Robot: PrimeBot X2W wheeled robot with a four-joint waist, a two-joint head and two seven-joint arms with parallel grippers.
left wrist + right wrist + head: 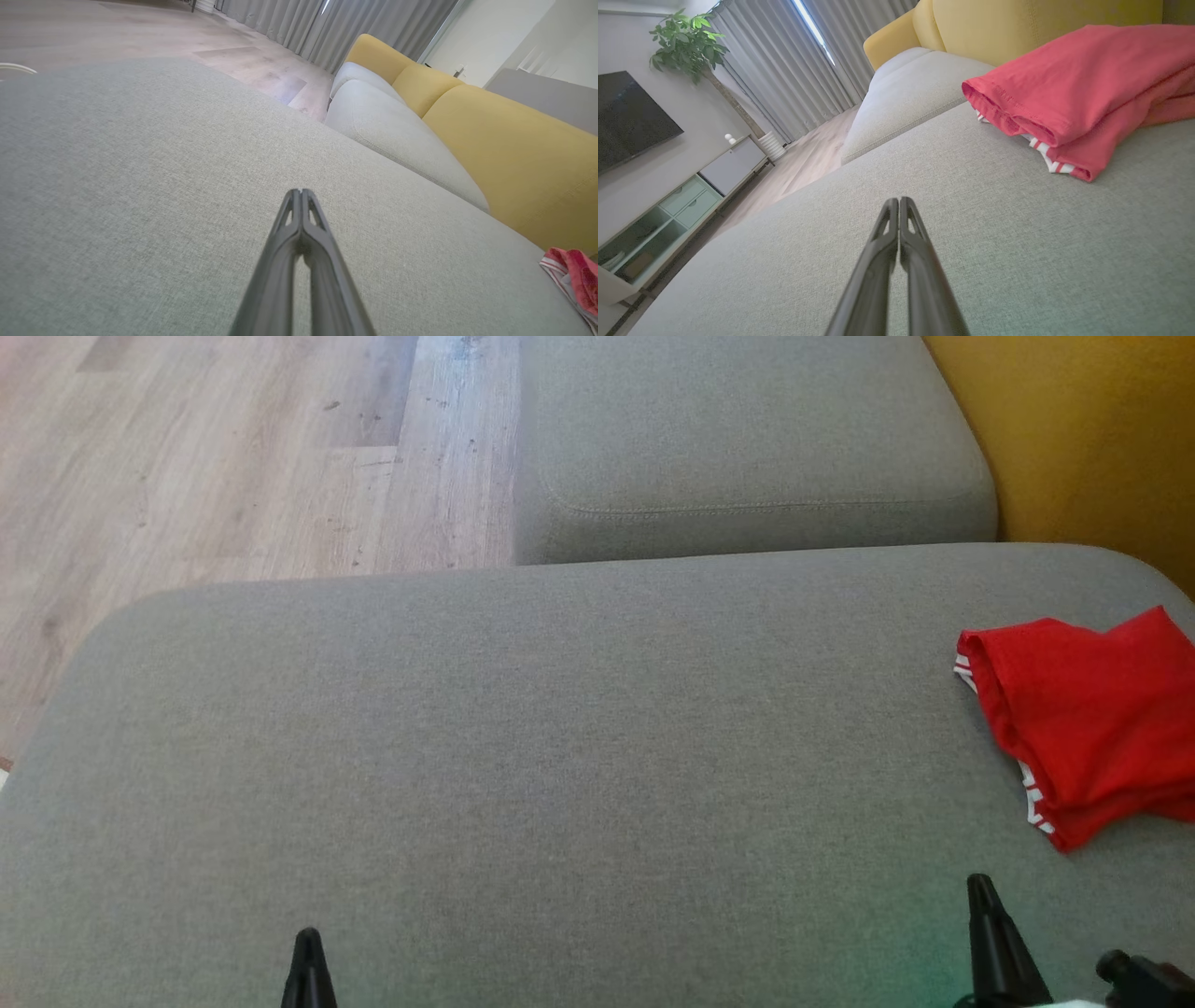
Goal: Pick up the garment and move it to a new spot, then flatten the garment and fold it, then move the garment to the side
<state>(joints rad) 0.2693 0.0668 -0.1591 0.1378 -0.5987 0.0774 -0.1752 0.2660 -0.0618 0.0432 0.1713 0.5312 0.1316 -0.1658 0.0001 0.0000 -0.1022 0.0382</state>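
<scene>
Left hand (307,933): its two dark fingers are pressed together with nothing between them; it points away over the near left part of the seat; whether it touches the fabric cannot be told
Right hand (977,879): fingers likewise pressed tight and holding nothing; it sits over the near right part of the seat, with the garment beyond it and to the right, apart from the tips
Garment (1092,728): red with a white-striped trim; folded in loose layers; lying at the right end of the seat, close to the backrest
Seat (560,756): broad grey woven sofa cushion
Backrest (1092,439): yellow, along the right
Far cushion (747,439): grey, just beyond the seat
Floor (233,457): pale wood, far left
Room beyond: grey curtains (784,60); a leafy plant (684,42); a dark screen (626,116) above a low cabinet (691,196)
</scene>
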